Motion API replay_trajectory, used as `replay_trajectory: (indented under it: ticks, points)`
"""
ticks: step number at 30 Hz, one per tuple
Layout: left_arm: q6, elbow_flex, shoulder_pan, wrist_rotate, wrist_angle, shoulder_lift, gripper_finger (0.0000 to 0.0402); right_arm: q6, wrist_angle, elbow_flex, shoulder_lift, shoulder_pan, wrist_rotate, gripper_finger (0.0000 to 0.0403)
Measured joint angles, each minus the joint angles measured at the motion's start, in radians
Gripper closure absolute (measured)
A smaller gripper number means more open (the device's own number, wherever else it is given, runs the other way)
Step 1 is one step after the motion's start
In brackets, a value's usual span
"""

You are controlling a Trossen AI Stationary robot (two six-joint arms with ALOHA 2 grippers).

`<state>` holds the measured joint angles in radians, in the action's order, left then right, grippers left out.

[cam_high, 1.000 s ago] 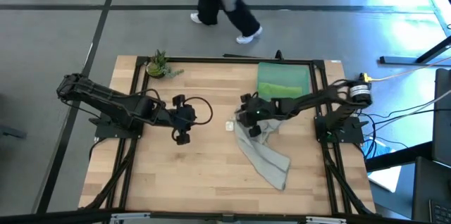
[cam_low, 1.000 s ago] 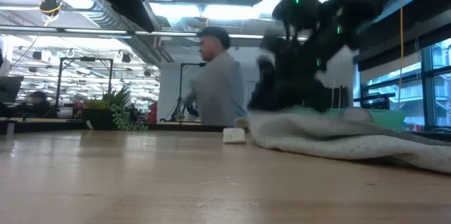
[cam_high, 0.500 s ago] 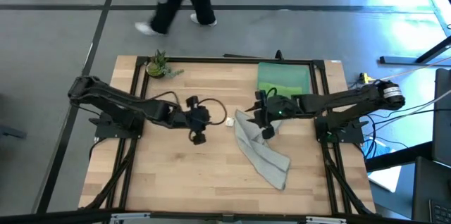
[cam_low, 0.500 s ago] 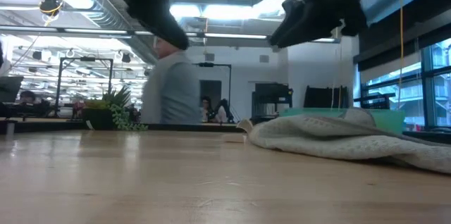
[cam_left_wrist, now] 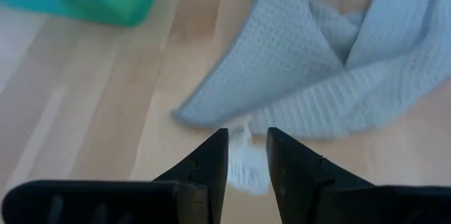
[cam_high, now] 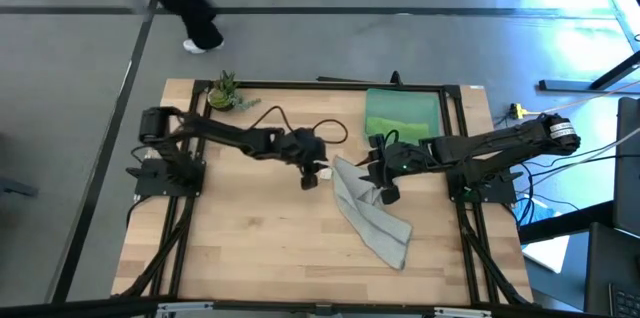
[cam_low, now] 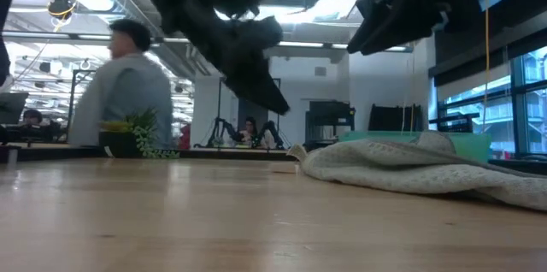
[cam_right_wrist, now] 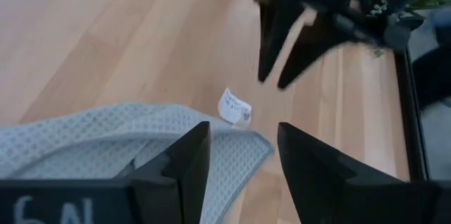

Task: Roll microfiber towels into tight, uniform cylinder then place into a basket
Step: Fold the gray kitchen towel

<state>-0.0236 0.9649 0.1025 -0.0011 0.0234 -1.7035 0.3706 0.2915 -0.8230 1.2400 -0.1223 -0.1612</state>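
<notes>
The light grey towel [cam_high: 372, 213] lies crumpled on the table right of centre, with its white tag [cam_right_wrist: 235, 106] at its far left corner. The lime green towel [cam_high: 400, 123] lies in the teal basket [cam_high: 441, 108] at the back right. My left gripper [cam_high: 309, 178] hovers open above the tag [cam_left_wrist: 243, 164], clear of the table in the low view [cam_low: 275, 101]. My right gripper [cam_high: 385, 190] hovers open above the grey towel's far end [cam_right_wrist: 141, 132], and is well above it in the low view [cam_low: 366, 39].
A small potted plant [cam_high: 225, 93] stands at the table's far left corner. A person [cam_low: 128, 92] walks past behind the table. Bare wood lies at the table's near left.
My right gripper has risen away from the grey towel's far end and drawn back toward the table's right edge. My left gripper has travelled toward the table's right, reaching the towel's tag corner. The towel lies slack on the table.
</notes>
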Motion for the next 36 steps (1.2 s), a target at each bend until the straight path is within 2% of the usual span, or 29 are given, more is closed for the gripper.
replay_trajectory:
  ticks: [4, 10, 21, 27, 36]
  points:
    - [-0.031, 0.000, 0.038, 0.067, 0.158, -0.089, 0.0308, 0.000, 0.027, 0.000, 0.000, 0.000, -0.002, 0.0234]
    - [0.035, 0.000, 0.041, 0.018, 0.238, -0.170, 0.0308, -0.003, 0.045, 0.000, 0.000, 0.000, -0.003, 0.0234]
    - [-0.044, 0.118, 0.064, -0.018, 0.236, -0.319, 0.0308, -0.003, 0.045, 0.000, 0.000, 0.000, -0.003, 0.0234]
    - [-0.045, 0.128, 0.063, -0.082, 0.203, -0.326, 0.0308, -0.004, 0.046, 0.000, 0.000, 0.000, -0.004, 0.0234]
    - [-0.059, 0.128, 0.063, -0.057, 0.130, -0.327, 0.0308, -0.004, 0.054, 0.000, 0.000, 0.000, -0.004, 0.0234]
